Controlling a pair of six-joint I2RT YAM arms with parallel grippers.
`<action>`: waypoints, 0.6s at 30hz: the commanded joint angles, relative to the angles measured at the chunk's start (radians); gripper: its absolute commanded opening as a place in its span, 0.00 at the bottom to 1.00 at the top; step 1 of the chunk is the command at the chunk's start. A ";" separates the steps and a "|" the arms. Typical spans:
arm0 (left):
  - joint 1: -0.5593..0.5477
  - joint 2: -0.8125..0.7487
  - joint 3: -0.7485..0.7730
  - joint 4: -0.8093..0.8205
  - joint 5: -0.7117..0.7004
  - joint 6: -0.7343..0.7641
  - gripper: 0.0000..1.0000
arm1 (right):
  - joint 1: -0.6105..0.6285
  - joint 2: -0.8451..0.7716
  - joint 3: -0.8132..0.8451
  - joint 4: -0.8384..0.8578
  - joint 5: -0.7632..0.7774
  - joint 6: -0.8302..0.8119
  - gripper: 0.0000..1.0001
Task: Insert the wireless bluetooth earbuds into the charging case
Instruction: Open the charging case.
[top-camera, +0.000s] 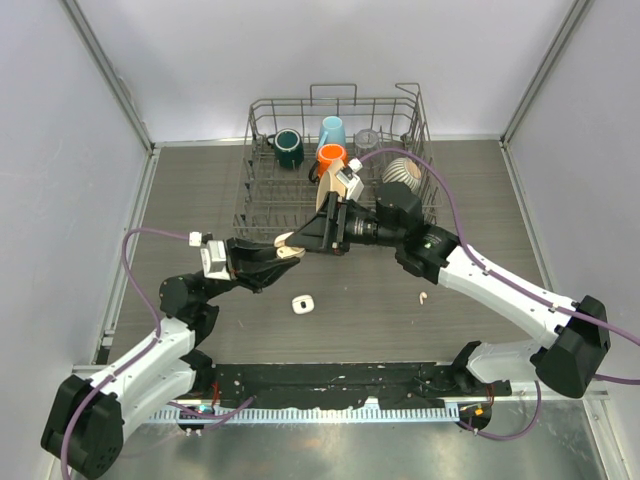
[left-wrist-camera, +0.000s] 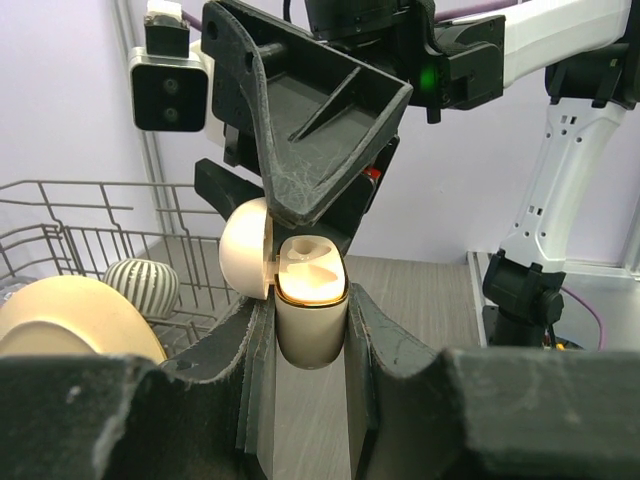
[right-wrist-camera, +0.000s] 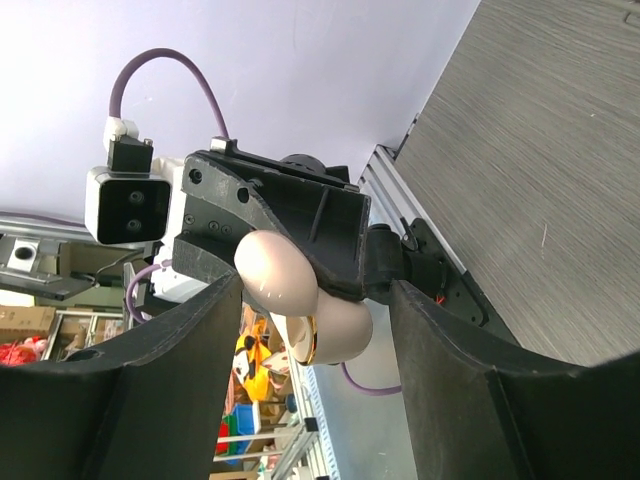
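Note:
My left gripper (top-camera: 283, 251) (left-wrist-camera: 308, 305) is shut on the white charging case (top-camera: 289, 243) (left-wrist-camera: 311, 318) and holds it upright above the table. The case's lid (left-wrist-camera: 245, 247) is swung open to the left, and a white shape sits inside the gold-rimmed opening. My right gripper (top-camera: 303, 238) (right-wrist-camera: 315, 290) is at the case (right-wrist-camera: 345, 328), jaws apart with the case between them. One small white earbud (top-camera: 423, 297) lies on the table just left of the right forearm. A small white squarish piece (top-camera: 303, 303) lies on the table below the two grippers.
A wire dish rack (top-camera: 262, 190) stands at the back, right behind the grippers. It holds a dark green mug (top-camera: 289, 148), a light blue cup (top-camera: 333, 131), an orange mug (top-camera: 331, 157) and a striped bowl (top-camera: 402, 172). Grey walls enclose the table.

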 joint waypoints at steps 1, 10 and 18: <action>-0.006 -0.023 -0.004 0.012 -0.047 0.043 0.00 | -0.001 -0.029 -0.004 0.084 -0.036 0.015 0.67; -0.006 -0.036 -0.007 -0.011 -0.086 0.060 0.00 | -0.003 -0.047 -0.015 0.077 -0.042 0.014 0.68; -0.006 -0.043 -0.007 -0.010 -0.092 0.063 0.00 | -0.003 -0.030 -0.016 0.066 -0.053 0.018 0.59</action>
